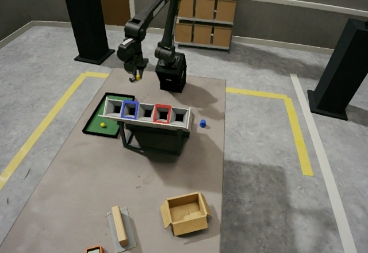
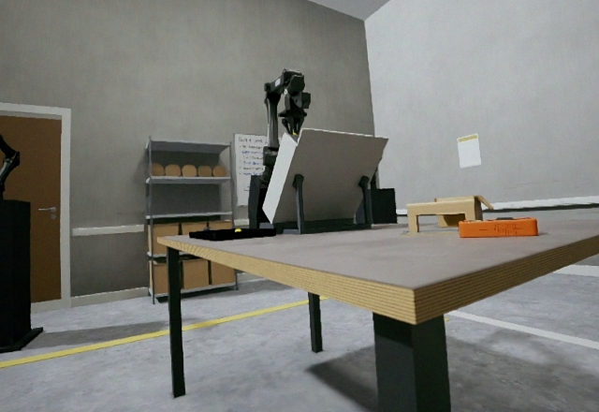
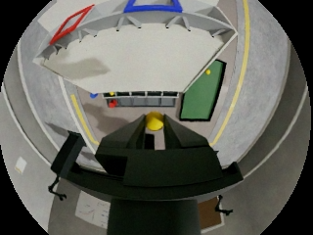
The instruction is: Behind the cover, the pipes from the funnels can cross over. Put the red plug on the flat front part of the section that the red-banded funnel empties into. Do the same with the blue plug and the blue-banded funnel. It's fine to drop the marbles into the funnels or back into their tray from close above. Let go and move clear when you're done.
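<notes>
My gripper (image 1: 135,77) is shut on a yellow marble (image 3: 155,120) and hangs above the table behind the funnel row, on its far side. The row has several funnels; one has a blue band (image 1: 129,109) and one a red band (image 1: 162,113). In the wrist view the blue band (image 3: 153,3) is nearly straight ahead and the red band (image 3: 72,22) is to the left, with the white cover (image 3: 140,59) below them. A red plug (image 3: 112,102) lies by the row of sections under the cover. The blue plug (image 1: 202,123) stands on the table right of the funnels. A second yellow marble (image 1: 102,124) lies in the green tray (image 1: 102,119).
The arm's base (image 1: 171,75) stands behind the funnel stand. At the near end of the table are an open cardboard box (image 1: 186,213), a wooden block (image 1: 119,225) on a grey plate and an orange device (image 1: 94,249).
</notes>
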Tool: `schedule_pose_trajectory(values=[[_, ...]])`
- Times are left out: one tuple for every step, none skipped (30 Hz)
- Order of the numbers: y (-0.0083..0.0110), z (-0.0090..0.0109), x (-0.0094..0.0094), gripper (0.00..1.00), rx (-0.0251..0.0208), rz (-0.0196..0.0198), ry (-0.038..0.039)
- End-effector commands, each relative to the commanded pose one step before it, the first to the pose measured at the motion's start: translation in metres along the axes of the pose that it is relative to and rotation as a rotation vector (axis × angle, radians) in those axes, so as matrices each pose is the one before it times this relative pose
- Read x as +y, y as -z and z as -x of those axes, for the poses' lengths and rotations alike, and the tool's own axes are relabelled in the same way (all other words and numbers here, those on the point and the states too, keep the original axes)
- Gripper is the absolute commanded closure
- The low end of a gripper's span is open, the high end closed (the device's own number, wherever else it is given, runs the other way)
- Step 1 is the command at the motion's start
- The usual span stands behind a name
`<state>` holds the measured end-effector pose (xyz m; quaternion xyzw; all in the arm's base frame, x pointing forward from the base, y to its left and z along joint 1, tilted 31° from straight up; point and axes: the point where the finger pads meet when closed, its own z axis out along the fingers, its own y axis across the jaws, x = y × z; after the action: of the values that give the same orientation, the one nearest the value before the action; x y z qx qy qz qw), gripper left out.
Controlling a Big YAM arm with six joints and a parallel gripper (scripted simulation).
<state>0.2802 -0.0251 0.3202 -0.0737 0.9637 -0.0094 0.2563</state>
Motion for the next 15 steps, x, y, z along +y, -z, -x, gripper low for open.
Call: schedule_pose_trajectory(values=[[0.02973, 0.01927, 0.00145, 1.00, -0.06566, -0.01509, -0.00512], [0.00019, 0.00086, -0.00010, 1.00, -0.00365, -0.00089, 0.00030], [0.00007, 0.00007, 0.00005, 1.00, -0.00036, 0.00009, 0.00002], [0.00005, -0.00013, -0.00056, 1.00, 0.00009, -0.00083, -0.00193], [-0.00003, -0.00008, -0.00051, 1.00, 0.00024, -0.00088, -0.00160], [-0.00041, 0.00019, 0.00010, 1.00, 0.00093, 0.00073, 0.00021], [-0.00107, 0.00047, 0.00016, 1.00, 0.00259, 0.00124, 0.00066], [-0.00200, 0.00087, 0.00028, 1.00, 0.00490, 0.00218, 0.00136], [-0.00314, 0.00123, -0.00020, 1.00, 0.00789, 0.00225, 0.00065], [0.00000, 0.00000, 0.00000, 1.00, 0.00000, 0.00000, 0.00000], [0.00000, 0.00000, 0.00000, 1.00, 0.00000, 0.00000, 0.00000], [-0.00191, 0.00147, -0.00022, 1.00, 0.00395, 0.00133, 0.00273], [-0.00007, 0.00168, -0.00017, 1.00, -0.00149, -0.00079, -0.00380], [-0.00010, 0.00215, -0.00016, 1.00, -0.00196, -0.00075, 0.00013], [-0.00014, 0.00265, -0.00014, 1.00, -0.00248, -0.00066, 0.00015]])
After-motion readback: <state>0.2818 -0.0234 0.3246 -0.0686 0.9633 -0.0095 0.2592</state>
